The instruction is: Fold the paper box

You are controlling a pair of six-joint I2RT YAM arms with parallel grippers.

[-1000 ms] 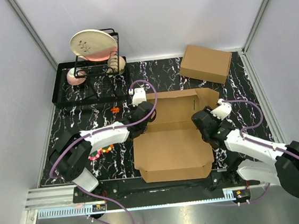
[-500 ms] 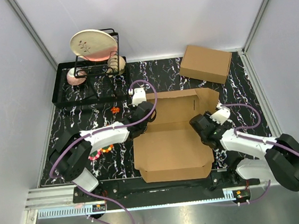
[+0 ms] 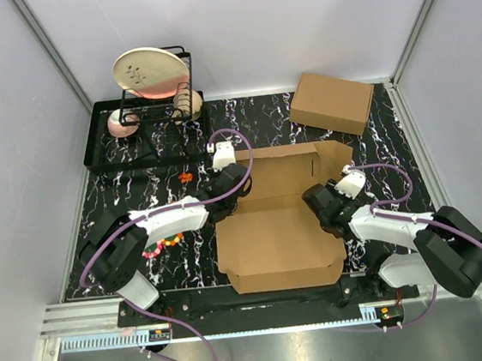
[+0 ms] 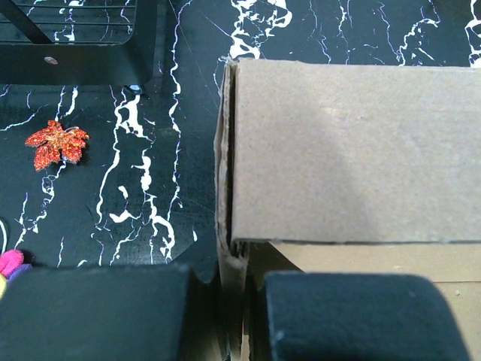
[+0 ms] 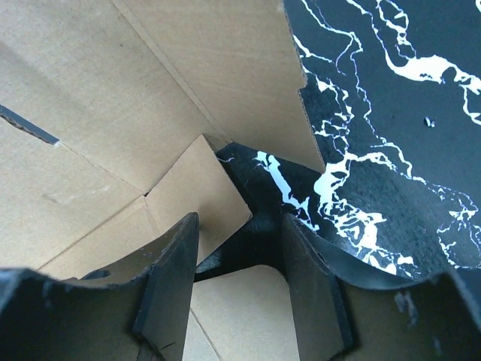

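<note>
- Your paper box [image 3: 277,237] lies in the middle of the black marbled table [image 3: 392,143], between the two arms. It is only partly made up: the broad panel nearest the arm bases lies flat with its front edge turned up, and another panel with side flaps lies beyond it.
- Your left gripper [image 3: 225,191] is at the box's left side, about where those two panels meet. In the left wrist view its fingers [image 4: 98,312] are pinched tight on the thin upright side wall [image 4: 224,226], one finger on each face of the cardboard.
- Your right gripper [image 3: 318,200] is at the box's right side, roughly opposite the left one. In the right wrist view its jaws stand partly apart, with clear space between them and nothing clamped.
- The corner of a small flap [image 5: 199,192] lies just ahead of that gap, close to one finger. You cannot tell from the view whether it touches.
- A second, fully made-up cardboard box [image 3: 332,102] sits at the far right of the table, well apart from the one you are working on.
- At the far left, a black tray [image 3: 105,156] holds a wire rack [image 3: 182,92] with a pale plate [image 3: 150,72] leaning on it.
- A red glitter leaf [image 3: 186,177] lies on the table between the tray and your left gripper, near the box's left wall but apart from it.
- A string of coloured beads [image 3: 163,245] lies beside your left arm.
</note>
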